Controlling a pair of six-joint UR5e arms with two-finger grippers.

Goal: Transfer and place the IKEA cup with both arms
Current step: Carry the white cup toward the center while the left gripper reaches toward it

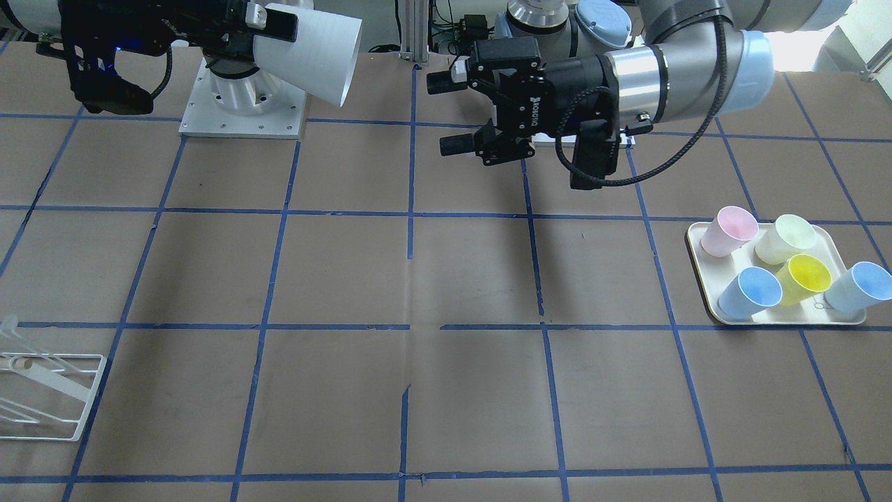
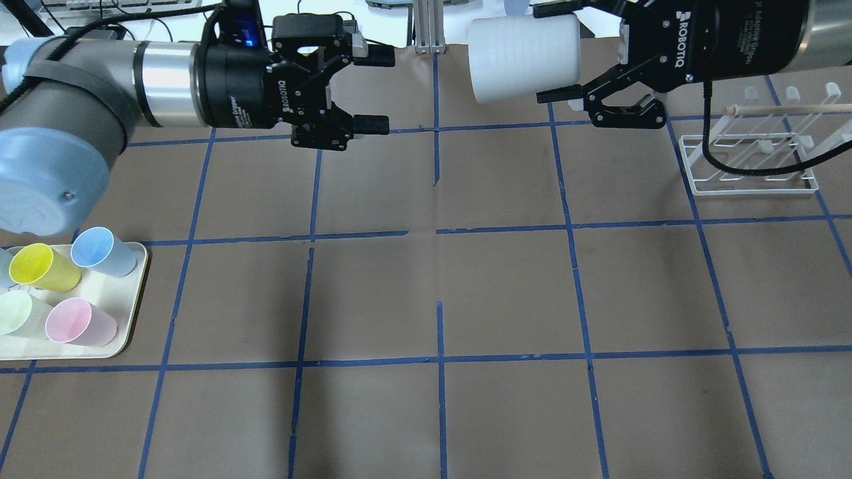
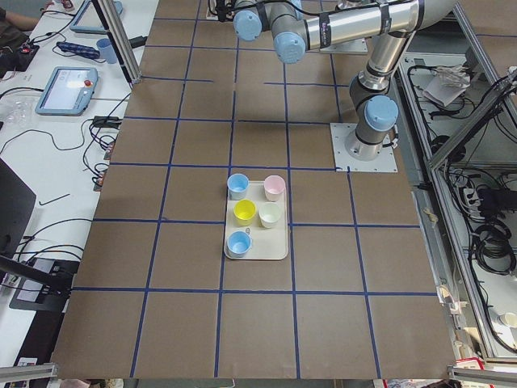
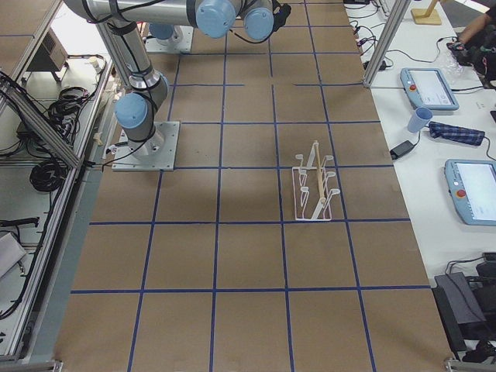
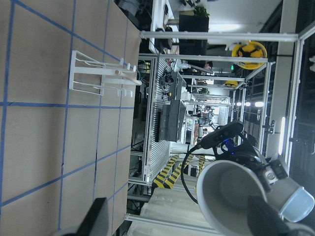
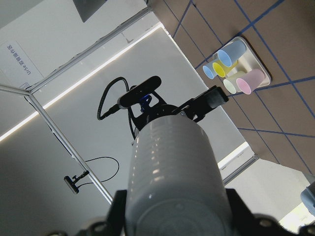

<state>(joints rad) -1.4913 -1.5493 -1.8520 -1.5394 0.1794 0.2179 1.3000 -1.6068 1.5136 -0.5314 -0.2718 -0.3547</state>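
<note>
My right gripper (image 2: 556, 53) is shut on the IKEA cup (image 2: 522, 56), a pale grey tumbler held on its side high above the table's far middle. Its mouth points toward my left gripper (image 2: 376, 90). The left gripper is open and empty, level with the cup and a short gap from its mouth. In the front-facing view the cup (image 1: 313, 56) is at the top left and the left gripper (image 1: 446, 113) faces it. The left wrist view looks into the cup's mouth (image 5: 231, 196). The right wrist view shows the cup's ribbed side (image 6: 172, 167).
A cream tray (image 2: 130, 326) with several pastel cups sits at the table's left edge, and it also shows in the front-facing view (image 1: 697, 244). A white wire rack (image 2: 752, 159) stands at the far right. The right arm's base plate (image 1: 244, 111) lies below the held cup.
</note>
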